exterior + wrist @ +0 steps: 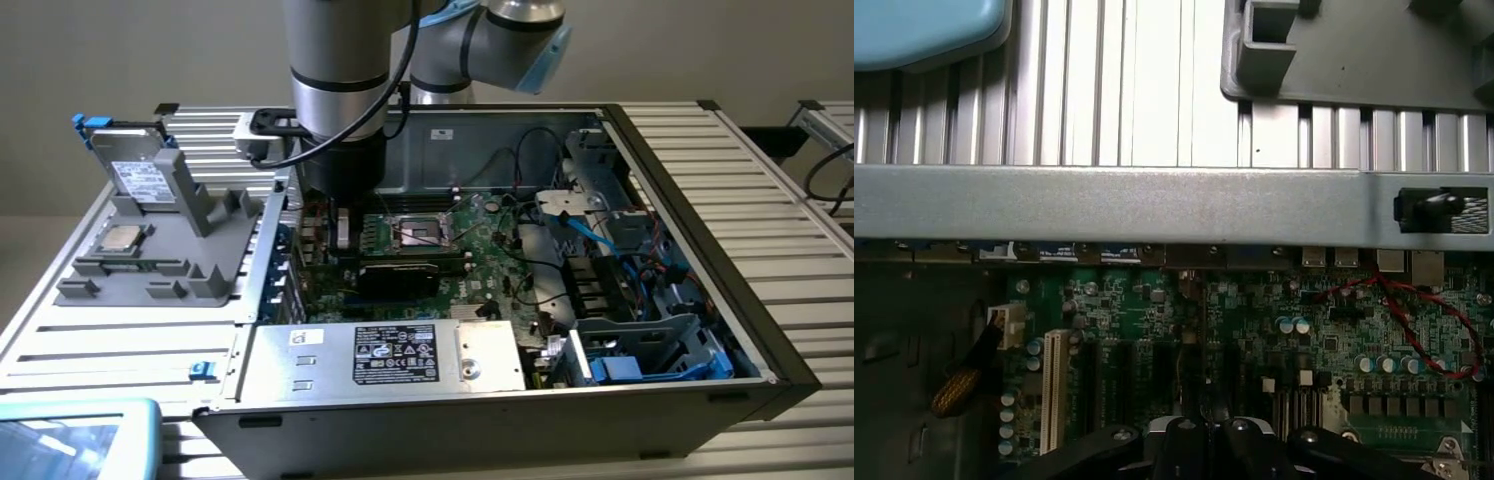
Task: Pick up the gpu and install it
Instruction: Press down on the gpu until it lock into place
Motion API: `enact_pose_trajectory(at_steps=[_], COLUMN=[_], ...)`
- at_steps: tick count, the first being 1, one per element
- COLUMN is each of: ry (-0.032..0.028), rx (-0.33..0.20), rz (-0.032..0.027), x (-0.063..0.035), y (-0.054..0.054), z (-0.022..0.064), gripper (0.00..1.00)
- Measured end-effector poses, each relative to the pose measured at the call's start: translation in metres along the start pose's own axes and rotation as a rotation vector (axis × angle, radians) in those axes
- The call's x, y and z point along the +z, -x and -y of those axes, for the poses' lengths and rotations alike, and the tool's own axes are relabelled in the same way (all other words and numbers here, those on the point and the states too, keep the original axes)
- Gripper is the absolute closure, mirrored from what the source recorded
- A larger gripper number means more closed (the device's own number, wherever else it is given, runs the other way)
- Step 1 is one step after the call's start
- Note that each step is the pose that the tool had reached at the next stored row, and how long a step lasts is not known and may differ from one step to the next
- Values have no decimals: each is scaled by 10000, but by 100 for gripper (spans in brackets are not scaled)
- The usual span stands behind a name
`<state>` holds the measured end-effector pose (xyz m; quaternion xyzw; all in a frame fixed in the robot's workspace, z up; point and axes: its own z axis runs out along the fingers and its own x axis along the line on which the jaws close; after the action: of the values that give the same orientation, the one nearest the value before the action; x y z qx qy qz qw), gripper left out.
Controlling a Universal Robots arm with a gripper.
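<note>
My gripper (340,235) reaches down into the open computer case (707,200), at the rear end of the green motherboard (501,225). The gpu (407,277) shows as a dark flat card standing on edge among the board's slots, just below the gripper and to the exterior view's right of it. In the wrist view the gripper (1199,432) is shut on nothing. It lies in line with the black slots beside the white slot (1057,390).
A grey fixture (160,265) at the exterior view's left holds a silver drive (134,170) and a processor chip (120,238). The power supply (387,355) fills the case's front. Red wires (1414,310) and blue cables (587,225) cross the board. A light-blue object (67,440) sits front left.
</note>
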<state>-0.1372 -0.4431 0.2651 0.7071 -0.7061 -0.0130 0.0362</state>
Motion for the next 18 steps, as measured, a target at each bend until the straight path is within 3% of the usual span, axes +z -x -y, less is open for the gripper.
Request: enact_pose_trajectory(at_steps=[8, 10, 12, 14, 18], ry=[3, 4, 17, 23, 23], rx=[1, 4, 2, -1, 0], rz=[-2, 24, 2, -2, -3], x=[34, -19, -119, -152, -164], y=[1, 4, -4, -6, -6], z=[3, -1, -9, -8, 161], gripper=[88, 88, 88, 88, 88])
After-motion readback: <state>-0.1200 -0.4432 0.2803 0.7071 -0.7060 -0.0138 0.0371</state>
